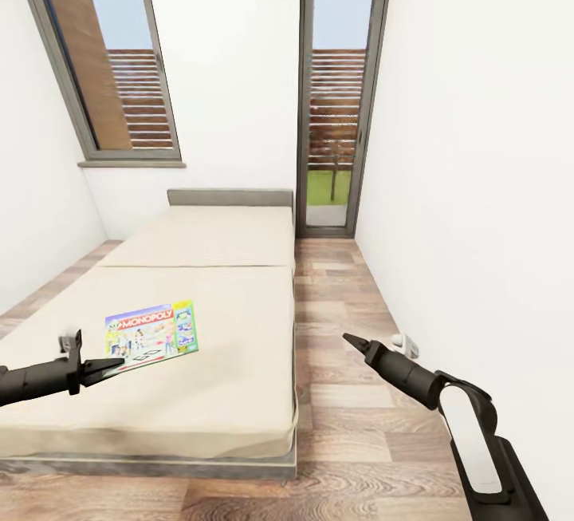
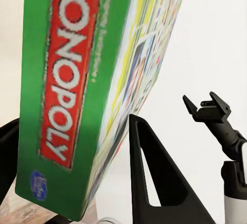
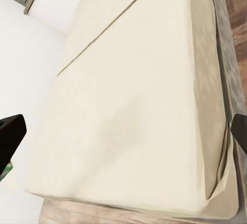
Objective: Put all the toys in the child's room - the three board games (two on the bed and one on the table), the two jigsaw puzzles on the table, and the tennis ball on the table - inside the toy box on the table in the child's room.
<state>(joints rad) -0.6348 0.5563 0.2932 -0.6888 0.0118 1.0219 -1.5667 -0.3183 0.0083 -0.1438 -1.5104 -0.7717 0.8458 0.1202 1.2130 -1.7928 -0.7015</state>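
Note:
A white-green board game (image 1: 151,336) with red MONOPOLY lettering is over the near left part of the cream bed (image 1: 231,305). My left gripper (image 1: 112,363) is shut on its near left corner. In the left wrist view the box (image 2: 77,90) stands between the two dark fingers (image 2: 149,177), green edge towards the camera. My right gripper (image 1: 351,339) hangs open over the wood floor right of the bed, holding nothing. The right wrist view looks down on the bare mattress (image 3: 134,105), with the right gripper (image 3: 123,131) spread wide. The right gripper (image 2: 206,105) also appears in the left wrist view.
The bed lies lengthwise towards a far wall with a window (image 1: 112,58) and a tall glass door (image 1: 335,90). A strip of wood-plank floor (image 1: 343,305) runs between the bed and the white right wall (image 1: 478,186). Another white wall stands at the left.

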